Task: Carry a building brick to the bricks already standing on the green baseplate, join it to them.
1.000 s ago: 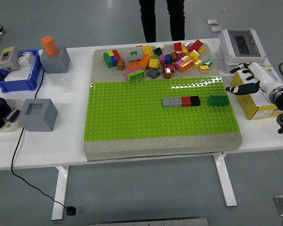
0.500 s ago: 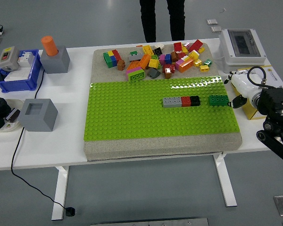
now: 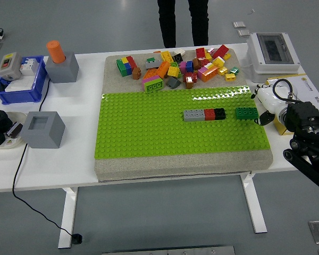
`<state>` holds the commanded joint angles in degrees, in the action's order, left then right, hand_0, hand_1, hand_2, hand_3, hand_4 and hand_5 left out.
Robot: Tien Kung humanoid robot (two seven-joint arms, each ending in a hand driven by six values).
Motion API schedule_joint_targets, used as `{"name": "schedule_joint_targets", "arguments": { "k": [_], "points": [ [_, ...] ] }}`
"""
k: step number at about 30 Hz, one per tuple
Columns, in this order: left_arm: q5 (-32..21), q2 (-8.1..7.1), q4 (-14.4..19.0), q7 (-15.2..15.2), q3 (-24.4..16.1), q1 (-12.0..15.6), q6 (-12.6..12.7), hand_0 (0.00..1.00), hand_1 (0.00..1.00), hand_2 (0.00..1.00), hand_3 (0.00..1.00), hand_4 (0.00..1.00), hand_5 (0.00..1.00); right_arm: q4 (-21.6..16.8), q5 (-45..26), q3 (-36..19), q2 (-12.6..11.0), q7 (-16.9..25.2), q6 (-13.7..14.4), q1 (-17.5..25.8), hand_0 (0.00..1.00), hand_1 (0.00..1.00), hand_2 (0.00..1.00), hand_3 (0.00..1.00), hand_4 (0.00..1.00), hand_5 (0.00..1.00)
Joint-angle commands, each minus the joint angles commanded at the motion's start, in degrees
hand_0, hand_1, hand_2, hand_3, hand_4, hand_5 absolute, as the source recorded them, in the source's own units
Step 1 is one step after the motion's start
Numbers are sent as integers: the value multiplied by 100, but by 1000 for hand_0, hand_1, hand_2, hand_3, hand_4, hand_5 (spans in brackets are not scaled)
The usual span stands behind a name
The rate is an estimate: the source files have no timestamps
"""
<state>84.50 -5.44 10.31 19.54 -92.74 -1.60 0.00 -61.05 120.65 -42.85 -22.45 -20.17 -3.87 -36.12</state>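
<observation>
The right arm [image 3: 308, 146] enters from the picture's lower right, its black links bent upward at the table's right side. Its white-shelled right hand [image 3: 267, 103] points left, low over the table's right part. The fingers are in view, spread open and empty. The left arm is out of view.

Single high head view, down over the table [image 3: 53, 170].

glossy plastic baseplate [image 3: 149, 127] on rough grey mat [image 3: 181, 164].
</observation>
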Motion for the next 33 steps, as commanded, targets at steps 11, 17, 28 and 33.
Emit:
{"name": "schedule_joint_targets", "arguments": {
  "k": [11,17,28,33],
  "points": [
    [31,15,0,8,-10,2,-3,782,776,723,451,998,853,217,-167,-195,178,94,84,19,822,921,965,677,876,183],
    [39,16,0,10,-14,-5,-2,782,776,723,451,998,852,373,-221,-196,250,150,111,-20,817,908,950,667,874,192],
    [56,16,0,11,-20,-11,-3,782,776,723,452,998,850,624,-345,-195,359,238,171,-76,800,901,940,659,866,200],
    [61,16,0,12,-22,-12,-4,782,776,723,453,998,848,669,-401,-190,385,271,195,-87,796,890,935,657,857,199]
  ]
}}
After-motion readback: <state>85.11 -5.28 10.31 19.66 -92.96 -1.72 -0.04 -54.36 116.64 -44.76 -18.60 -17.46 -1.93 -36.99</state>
